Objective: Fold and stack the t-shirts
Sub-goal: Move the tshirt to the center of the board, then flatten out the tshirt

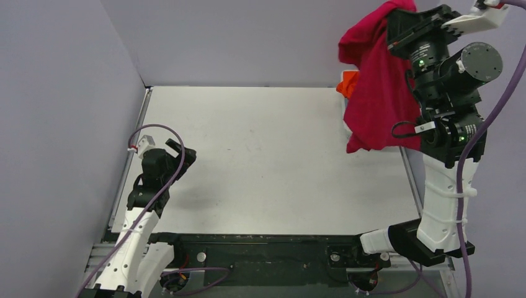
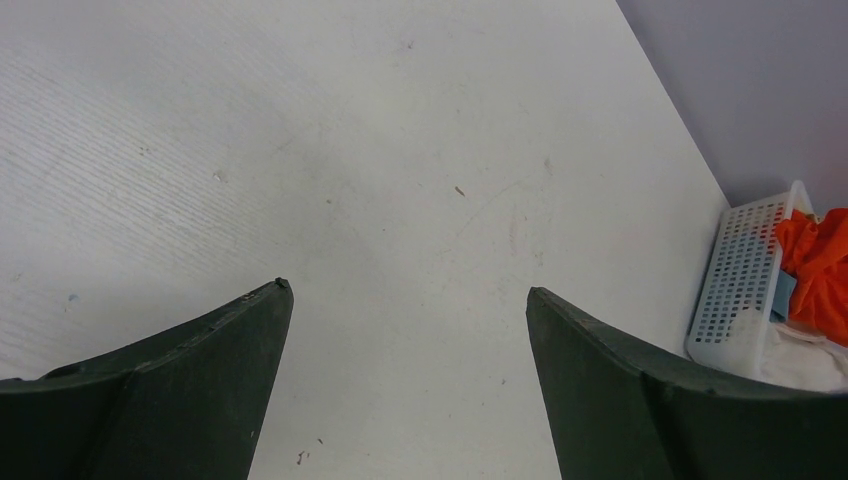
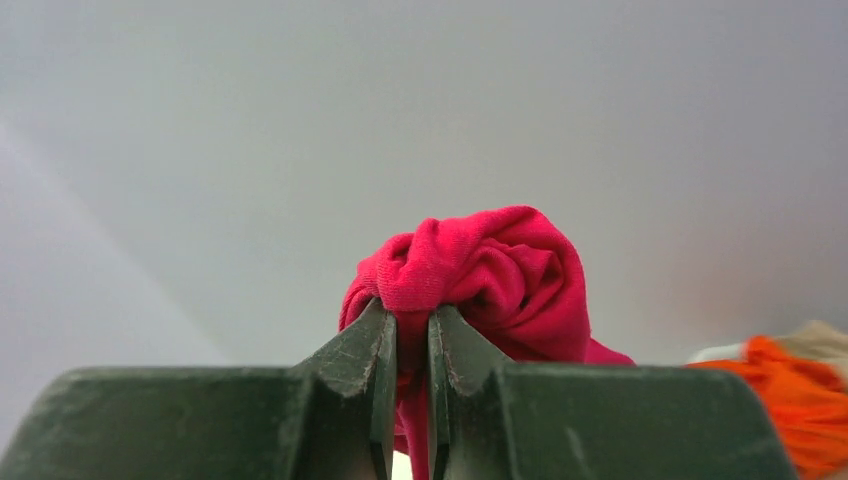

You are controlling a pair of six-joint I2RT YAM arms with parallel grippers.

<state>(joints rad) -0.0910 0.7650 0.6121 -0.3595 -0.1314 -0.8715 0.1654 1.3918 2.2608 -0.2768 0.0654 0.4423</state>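
1. The table point(image 1: 260, 167) is a white top. It lies bare beneath the left gripper's fingers and well below the right gripper's fingers.
2. The crimson red t-shirt point(image 1: 375, 93) is lifted clear of the table at its far right. A bunched knot of it bulges just past the right fingertips. The rest hangs in a loose drape below them, covering part of the basket.
3. The right gripper point(image 3: 411, 330) has its jaws drawn narrow, pinching a fold of the red cloth between the two pads.
4. The left gripper point(image 2: 409, 292) has its jaws spread wide with nothing between them. It hangs low over the table, apart from all the cloth.
5. The white plastic basket point(image 2: 745, 260) stands ahead and to the right of the left fingers, at the table's far corner.
6. The bright orange t-shirt point(image 2: 818, 270) is heaped inside that basket, below and right of the right fingers.
7. The cream-white t-shirt point(image 2: 800, 362) lies in the basket, just beside the orange one.
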